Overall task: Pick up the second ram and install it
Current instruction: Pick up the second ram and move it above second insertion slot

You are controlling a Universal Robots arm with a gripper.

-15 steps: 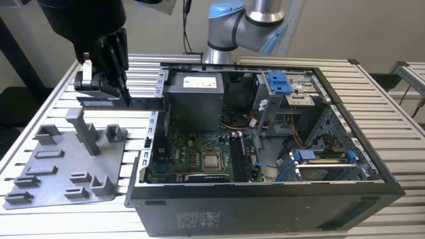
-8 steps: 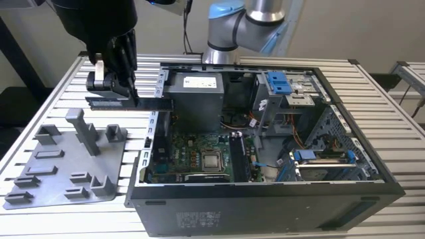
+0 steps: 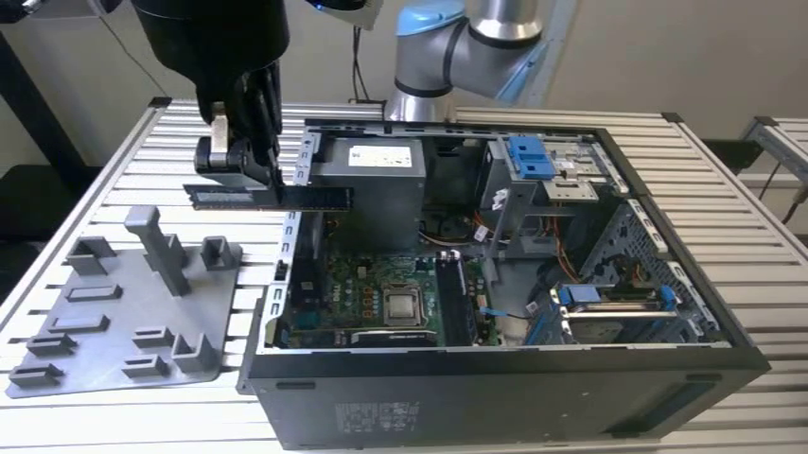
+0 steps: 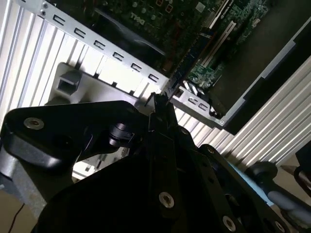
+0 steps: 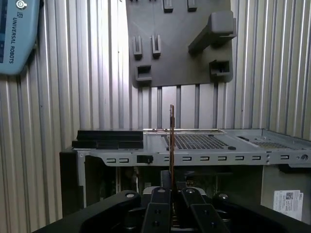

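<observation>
- From my remote seat, the black fingers [image 3: 253, 168] were closed tight on the second ram [image 3: 303, 197], a long, thin, dark blue-black memory stick. They gripped it near its middle.
- The stick hung level in the air, clear of every surface. It lay across the wall on the exterior view's left of the open black-and-grey metal computer case [image 3: 505, 383], one end over the case and the other out toward the tray.
- In the first wrist view I saw the stick edge-on, a thin upright line [image 5: 171, 141] rising from between the fingers [image 5: 158, 208] and crossing the perforated case rim [image 5: 204, 145].
- The flat grey plastic tray with raised holder blocks [image 3: 114, 326] lay on the ribbed aluminium counter [image 3: 745, 236] just beside the case, apart from the stick.
- The green motherboard [image 3: 341, 284] sat on the case floor, well below the stick.
- A white label [image 3: 382, 155] sat on the grey power-supply box, and another white sticker [image 5: 285, 201] on the case. I could not make out the print on either.
- The robot's pale blue control pendant carried lettering.
- The black tool body cut off my sight of the upper fingers in the exterior view, and the chips on the stick were too dark to count.
</observation>
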